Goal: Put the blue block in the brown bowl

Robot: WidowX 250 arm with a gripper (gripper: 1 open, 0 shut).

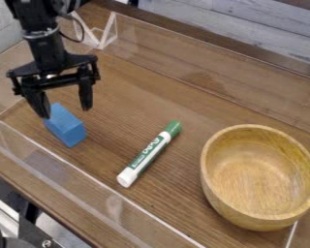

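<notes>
Claw [65,105] hangs wide open over the blue block [66,125], its fingers straddling the upper end.

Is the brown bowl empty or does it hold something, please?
Empty: the inside of the brown bowl shows only bare wood.

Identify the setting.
Probably a tabletop robot test setup: a black gripper above a wooden tabletop, with a blue block, capped marker and brown bowl laid out like manipulation props.
</notes>
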